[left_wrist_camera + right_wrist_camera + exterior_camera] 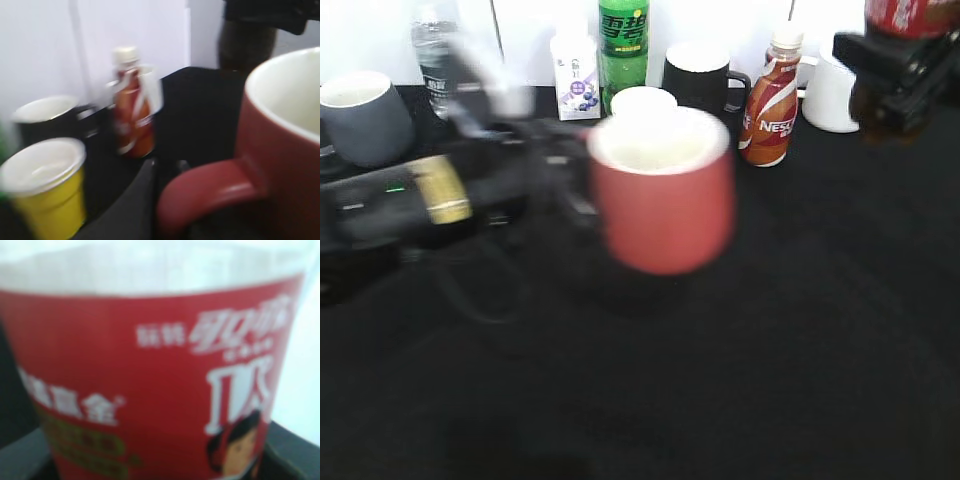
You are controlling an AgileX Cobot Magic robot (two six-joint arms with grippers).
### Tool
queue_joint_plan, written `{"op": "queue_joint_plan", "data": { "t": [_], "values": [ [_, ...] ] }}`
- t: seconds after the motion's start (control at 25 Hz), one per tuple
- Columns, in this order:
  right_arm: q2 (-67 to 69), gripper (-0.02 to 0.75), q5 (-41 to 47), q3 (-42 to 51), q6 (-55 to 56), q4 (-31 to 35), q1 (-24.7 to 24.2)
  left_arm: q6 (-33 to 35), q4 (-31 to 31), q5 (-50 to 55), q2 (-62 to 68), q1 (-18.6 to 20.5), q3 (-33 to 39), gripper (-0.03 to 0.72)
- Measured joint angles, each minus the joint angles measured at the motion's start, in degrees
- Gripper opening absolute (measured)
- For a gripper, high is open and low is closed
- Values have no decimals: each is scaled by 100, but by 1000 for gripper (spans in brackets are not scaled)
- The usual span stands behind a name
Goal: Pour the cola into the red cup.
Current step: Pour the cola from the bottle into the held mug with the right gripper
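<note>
While left tool pinches red cup by handle, cola sits upright, pinched in right tool, up-right of cup mouth.

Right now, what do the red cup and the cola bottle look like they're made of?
The red cup looks like glazed ceramic: thick wall, white inside, a soft shine on its handle. The cola bottle seems to be clear plastic under a glossy printed red label; blur leaves that open.
</note>
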Motion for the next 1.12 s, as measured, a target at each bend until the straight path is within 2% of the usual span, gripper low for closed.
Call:
{"op": "queue_joint_plan", "data": {
  "t": [0.12, 0.36, 0.52, 0.6, 0.96, 1.12],
  "values": [
    [-84, 501, 6, 0, -31, -313, 0, 0, 12, 225, 170, -407, -506, 65],
    [-84, 501, 17, 0, -2807, -289, 0, 0, 12, 429, 184, -487, -600, 65],
    [-84, 501, -32, 0, -4072, 244, 0, 0, 36, 591, 184, -487, -600, 67],
    [-84, 501, -334, 0, -4681, 512, 0, 0, 47, 591, 184, -487, -600, 68],
    [-84, 501, -540, 0, -5362, 534, 0, 13, 302, 593, 184, -487, -600, 70],
    [-84, 501, -546, 0, -5522, 551, 0, 330, 298, 483, 184, -487, -600, 70]
  ]
}}
